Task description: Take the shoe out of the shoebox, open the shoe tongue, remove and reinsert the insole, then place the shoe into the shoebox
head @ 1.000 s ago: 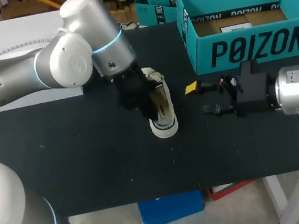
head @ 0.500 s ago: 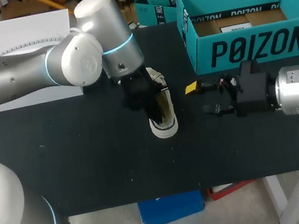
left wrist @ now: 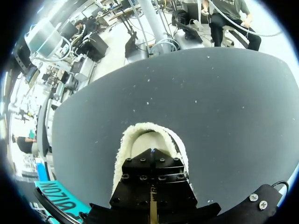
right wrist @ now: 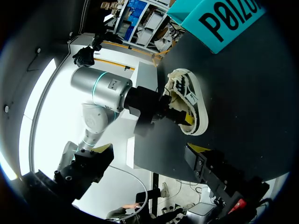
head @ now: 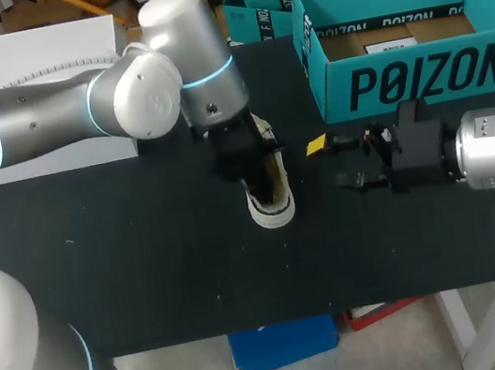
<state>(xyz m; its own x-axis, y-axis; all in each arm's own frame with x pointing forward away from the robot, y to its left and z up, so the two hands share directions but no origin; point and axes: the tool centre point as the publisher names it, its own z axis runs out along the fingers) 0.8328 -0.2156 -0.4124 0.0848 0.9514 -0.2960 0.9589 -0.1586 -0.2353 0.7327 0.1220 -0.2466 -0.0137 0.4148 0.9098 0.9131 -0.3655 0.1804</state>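
Left claw sunk in shoe on surface; jaws shut. Right claw, at shoe's 3 o'clock, jaws apart.

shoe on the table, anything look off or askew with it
Nothing looks spilled or broken. The shoe sits on the black table, out of the shoebox, with the left gripper down in its opening. The right gripper hangs open beside it.

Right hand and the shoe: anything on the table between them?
Nothing. In the head view only bare black table lies between the right hand and the shoe. The right wrist view shows the same empty stretch.
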